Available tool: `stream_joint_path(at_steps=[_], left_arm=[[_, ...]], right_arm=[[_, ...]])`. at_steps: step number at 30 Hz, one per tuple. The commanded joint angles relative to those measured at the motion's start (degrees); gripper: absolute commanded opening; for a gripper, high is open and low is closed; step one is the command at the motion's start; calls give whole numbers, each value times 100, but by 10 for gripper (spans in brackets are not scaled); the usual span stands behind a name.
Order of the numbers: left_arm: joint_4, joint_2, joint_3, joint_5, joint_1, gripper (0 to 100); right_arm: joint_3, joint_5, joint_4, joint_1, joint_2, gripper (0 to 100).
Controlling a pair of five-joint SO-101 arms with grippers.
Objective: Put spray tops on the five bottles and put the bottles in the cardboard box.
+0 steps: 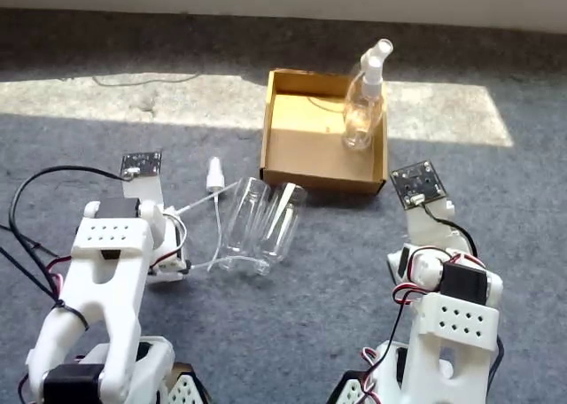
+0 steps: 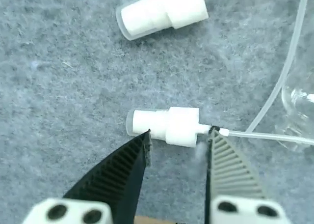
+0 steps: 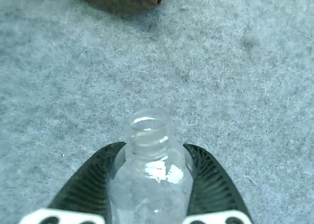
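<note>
In the left wrist view my left gripper [image 2: 180, 133] is open just above the carpet, its fingertips on either side of a white spray top [image 2: 164, 125] that lies flat with a thin tube trailing off. A second spray top [image 2: 164, 12] lies beyond it. My right gripper [image 3: 153, 148] is shut on a clear bottle [image 3: 149, 184] with a bare, uncapped neck. Two more clear bottles [image 1: 261, 222] lie side by side on the carpet in front of the cardboard box [image 1: 282, 143]. Two bottles with spray tops stand upright in the box's far right corner.
Grey carpet covers the floor, with a sunlit band behind the box. A loose spray top [image 1: 213, 174] lies left of the fallen bottles, close to the left arm [image 1: 115, 262]. The right arm [image 1: 443, 306] stands before the box's right corner. Cables trail at the left.
</note>
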Motion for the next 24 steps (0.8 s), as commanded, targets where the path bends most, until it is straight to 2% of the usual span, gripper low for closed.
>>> stream_joint_path(at_steps=[1, 3, 8, 12, 15, 22, 24], left_arm=[[-448, -110, 171, -123, 101, 34], [-712, -110, 321, -123, 163, 2], [-1204, -110, 611, -149, 268, 76], [-1240, -119, 532, -967, 242, 87], [-1152, -110, 391, -2268, 233, 87], [-62, -145, -382, -6831, 163, 87], [-18, -163, -602, -7420, 48, 87]], right_arm=[[-40, -18, 31, -13, -101, 4], [-40, -18, 31, -13, -101, 4], [-40, -18, 31, 13, -101, 4], [-31, -18, 31, 13, -101, 4], [-31, -18, 31, 13, -101, 4], [-31, -18, 31, 13, -101, 4], [-31, -18, 31, 13, -101, 4]])
